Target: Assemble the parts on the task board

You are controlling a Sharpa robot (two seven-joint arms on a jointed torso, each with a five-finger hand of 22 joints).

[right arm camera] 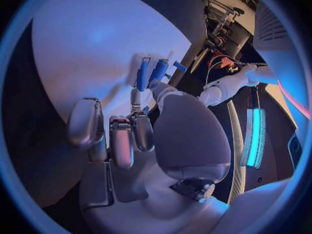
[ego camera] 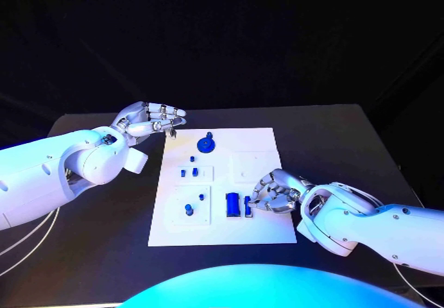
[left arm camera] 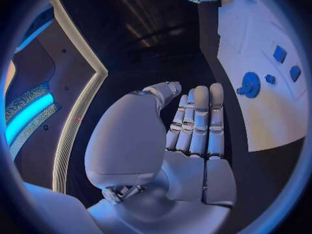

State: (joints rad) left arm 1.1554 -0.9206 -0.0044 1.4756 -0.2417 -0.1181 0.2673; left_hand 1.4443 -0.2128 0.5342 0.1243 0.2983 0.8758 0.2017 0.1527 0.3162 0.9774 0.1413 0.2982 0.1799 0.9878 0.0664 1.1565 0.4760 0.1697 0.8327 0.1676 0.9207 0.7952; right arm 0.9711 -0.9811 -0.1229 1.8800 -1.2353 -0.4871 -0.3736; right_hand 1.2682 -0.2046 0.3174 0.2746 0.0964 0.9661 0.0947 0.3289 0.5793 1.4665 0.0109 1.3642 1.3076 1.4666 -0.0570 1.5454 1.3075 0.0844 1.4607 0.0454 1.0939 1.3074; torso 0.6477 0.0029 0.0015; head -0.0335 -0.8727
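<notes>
The white task board (ego camera: 222,192) lies mid-table (ego camera: 342,135), with small blue parts on it — a gear (ego camera: 208,143) near its far edge. The left robot hand (ego camera: 148,120) hovers off the board's far left corner, fingers together, holding nothing. The right robot hand (ego camera: 273,191) curls over the board's right side, fingertips beside an upright blue block (ego camera: 233,205) — I cannot tell whether it grips anything.

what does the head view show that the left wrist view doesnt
Head view alone: the whole black table. Left wrist view alone: the inside of the left hand, fingers straight, side by side, holding nothing. Both: the right hand beside the blue block near the front of the task board, the board and the blue gear.
</notes>
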